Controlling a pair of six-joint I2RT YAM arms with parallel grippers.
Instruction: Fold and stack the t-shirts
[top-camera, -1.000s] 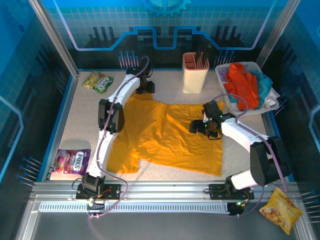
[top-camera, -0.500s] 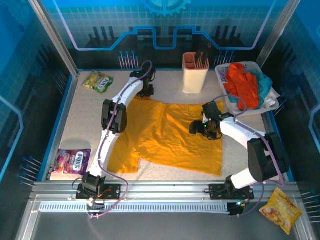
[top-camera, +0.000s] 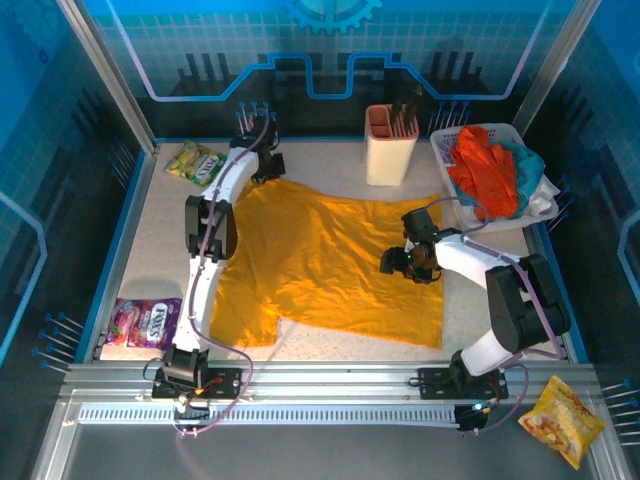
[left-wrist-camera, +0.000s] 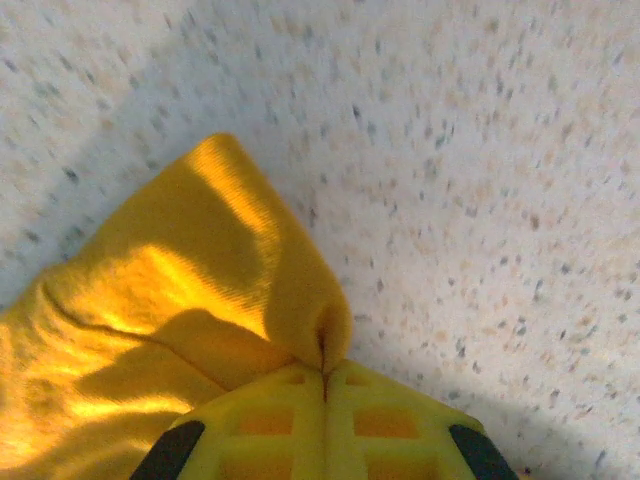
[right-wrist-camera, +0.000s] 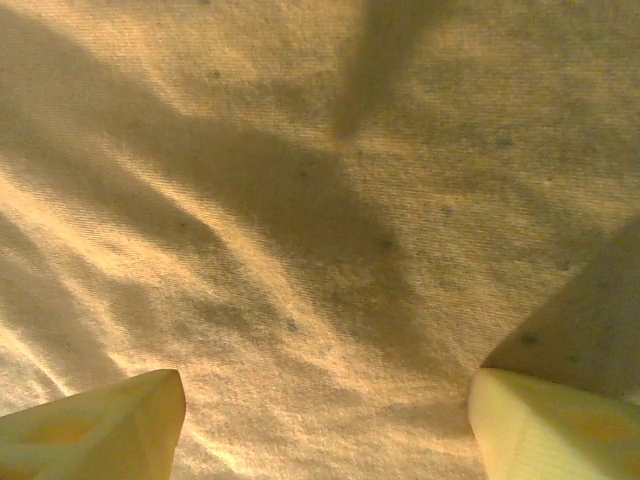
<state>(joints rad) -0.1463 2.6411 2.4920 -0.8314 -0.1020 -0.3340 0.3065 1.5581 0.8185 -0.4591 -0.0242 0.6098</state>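
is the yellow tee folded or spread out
Spread out: the yellow tee lies mostly flat and unfolded, with its far corner pinched in the shut left claw.

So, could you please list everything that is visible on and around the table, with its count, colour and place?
yellow t-shirt: one, mustard, spread over the middle of the table.
orange-red cloth: at least one, in the basket.
teal cloth: one, in the basket.
whitish cloth: one, in the basket.
basket: one, white, far right corner.
holder: one, beige, far edge, left of the basket.
snack packet: one, green-yellow, far left corner.
sweets packet: one, purple-pink, near left.
snack bag: one, orange, near right, off the table.
table: one, pale, speckled.
left fingers: yellow, shut on the t-shirt's far left corner.
right fingers: pale yellow, open over the t-shirt.
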